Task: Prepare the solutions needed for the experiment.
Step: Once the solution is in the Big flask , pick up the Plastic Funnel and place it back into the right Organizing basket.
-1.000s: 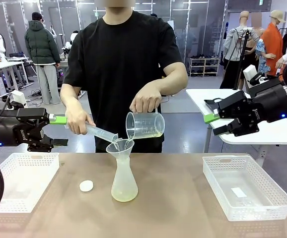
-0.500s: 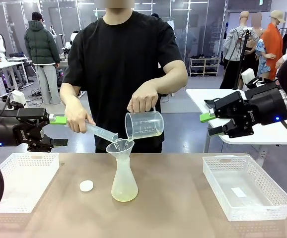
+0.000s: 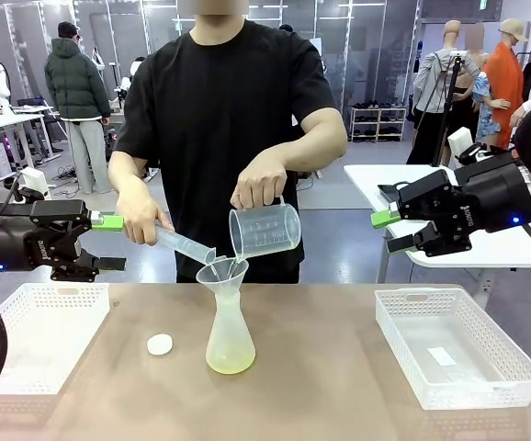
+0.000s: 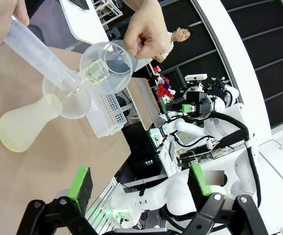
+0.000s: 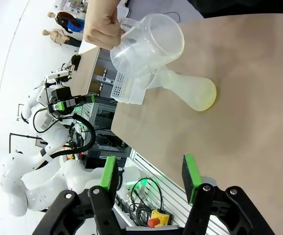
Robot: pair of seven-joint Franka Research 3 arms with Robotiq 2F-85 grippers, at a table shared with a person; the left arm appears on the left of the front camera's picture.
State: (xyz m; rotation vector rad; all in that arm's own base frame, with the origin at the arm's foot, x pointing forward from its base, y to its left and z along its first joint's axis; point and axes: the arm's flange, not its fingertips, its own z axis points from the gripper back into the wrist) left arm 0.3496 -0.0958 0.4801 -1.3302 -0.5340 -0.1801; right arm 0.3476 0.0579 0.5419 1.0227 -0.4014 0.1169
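**flask_fan:** how far along is the solution prep judged to be here?

**benchlurker:** about midway, it's reckoned. A shallow layer of pale yellow-green translucent liquid (image 3: 230, 365) is seen at the bottom of the cloudy clear conical flask (image 3: 229, 331), which is stood upright near the middle of the brown table (image 3: 339, 386). A clear plastic funnel (image 3: 221, 272) is seated in its neck. A clear graduated cylinder (image 3: 185, 244) is tipped into that funnel by one hand of the person (image 3: 144, 220). A clear plastic measuring jug with a handle (image 3: 265, 230) is held tilted just above the funnel's rim by the other hand (image 3: 261, 182).

**flask_fan:** and the robot claws?

**benchlurker:** nothing is gripped by either. The left gripper (image 3: 114, 243) is spread wide and is hung above the white plastic basket at the left edge (image 3: 45, 303). The right gripper (image 3: 387, 231) is parted to a middling width and is held up above the white mesh basket on the right (image 3: 403, 317), well apart from the flask.

**flask_fan:** so what's left to be done?

**benchlurker:** the pouring isn't thought to be finished, since both vessels are tipped at the funnel. A faint tint is made out low in the jug, though that can't be told for sure. The small white round stopper (image 3: 160, 344) is left lying on the table just beside the flask, so the funnel is probably to be lifted out and the flask capped after that
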